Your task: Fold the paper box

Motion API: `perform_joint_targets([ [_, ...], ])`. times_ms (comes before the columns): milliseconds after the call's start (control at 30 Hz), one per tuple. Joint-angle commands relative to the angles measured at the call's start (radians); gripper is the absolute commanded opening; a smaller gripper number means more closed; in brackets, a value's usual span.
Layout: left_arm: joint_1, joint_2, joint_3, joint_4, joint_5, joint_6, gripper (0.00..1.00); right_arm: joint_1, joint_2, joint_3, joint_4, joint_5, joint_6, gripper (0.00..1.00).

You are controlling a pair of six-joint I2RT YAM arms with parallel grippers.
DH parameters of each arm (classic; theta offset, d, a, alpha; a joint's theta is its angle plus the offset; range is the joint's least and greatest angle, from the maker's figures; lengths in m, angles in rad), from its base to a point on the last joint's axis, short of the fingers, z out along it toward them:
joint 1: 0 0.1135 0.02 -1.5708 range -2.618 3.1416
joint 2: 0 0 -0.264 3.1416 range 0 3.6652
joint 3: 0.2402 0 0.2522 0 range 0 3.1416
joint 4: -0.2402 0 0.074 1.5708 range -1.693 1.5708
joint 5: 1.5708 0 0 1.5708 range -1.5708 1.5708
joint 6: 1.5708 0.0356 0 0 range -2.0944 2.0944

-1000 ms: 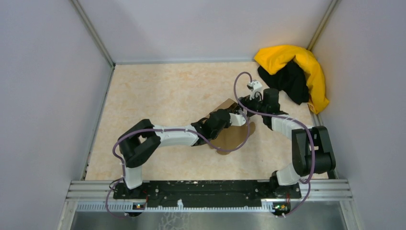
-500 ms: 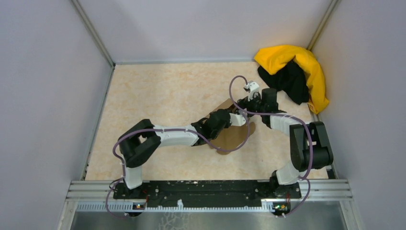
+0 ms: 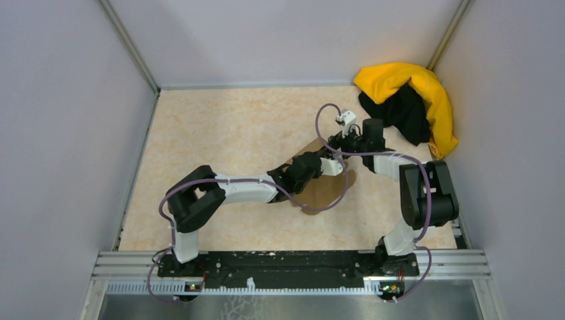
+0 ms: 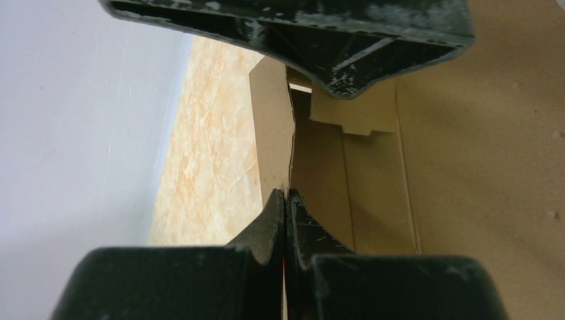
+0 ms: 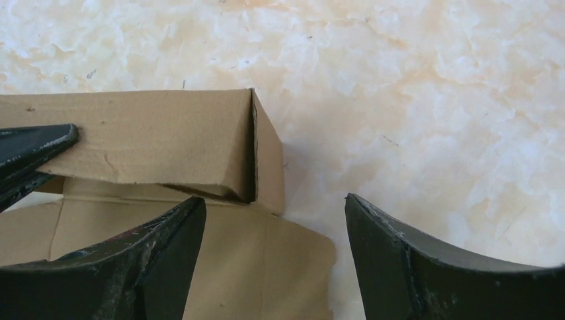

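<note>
The paper box (image 3: 325, 191) is brown cardboard, partly folded, lying mid-table with one wall raised. My left gripper (image 3: 337, 165) is shut on the thin upper edge of a raised wall; in the left wrist view its jaws (image 4: 286, 195) pinch that edge with the box's inner panels (image 4: 466, 167) to the right. My right gripper (image 3: 332, 145) is open just beyond it, at the box's far side. In the right wrist view its jaws (image 5: 273, 200) straddle the raised corner (image 5: 166, 143) and a flat flap (image 5: 266, 267) without touching them.
A yellow-and-black cloth heap (image 3: 408, 100) lies in the far right corner. Grey walls close in the table on three sides. Marbled beige tabletop (image 5: 413, 100) shows beyond and to the right of the box. The left gripper's fingers (image 5: 33, 150) show at the right wrist view's left edge.
My right gripper has moved a little left and farther back along the box's far side, its forearm swinging in. My left arm and the box have stayed put.
</note>
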Motion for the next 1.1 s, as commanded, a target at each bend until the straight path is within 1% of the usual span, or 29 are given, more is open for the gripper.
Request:
perform_joint_targets([
  [0, -0.004, 0.057, -0.005, -0.107, 0.107, -0.047, 0.00, -0.002, 0.037, 0.081, 0.029, -0.061, -0.049, 0.75],
  [167, -0.001, 0.064, 0.001, -0.120, 0.117, -0.053, 0.00, -0.004, 0.083, 0.133, -0.010, -0.089, -0.077, 0.73],
  [300, 0.003, 0.064, 0.004, -0.123, 0.128, -0.058, 0.00, -0.003, 0.113, 0.161, -0.041, -0.105, -0.095, 0.68],
  [400, 0.006, 0.068, 0.008, -0.125, 0.133, -0.059, 0.00, -0.003, 0.124, 0.165, -0.040, -0.103, -0.101, 0.58],
  [533, 0.009, 0.072, 0.011, -0.128, 0.135, -0.061, 0.00, 0.001, 0.125, 0.163, -0.034, -0.093, -0.104, 0.48],
  [633, 0.009, 0.070, 0.011, -0.126, 0.133, -0.063, 0.00, 0.010, 0.124, 0.160, -0.029, -0.067, -0.099, 0.40],
  [867, 0.015, 0.056, 0.022, -0.131, 0.131, -0.081, 0.01, 0.020, 0.070, 0.135, -0.012, 0.028, -0.033, 0.29],
  [1067, 0.024, 0.039, 0.044, -0.153, 0.156, -0.106, 0.03, 0.047, 0.023, 0.104, 0.045, 0.112, 0.062, 0.26],
])
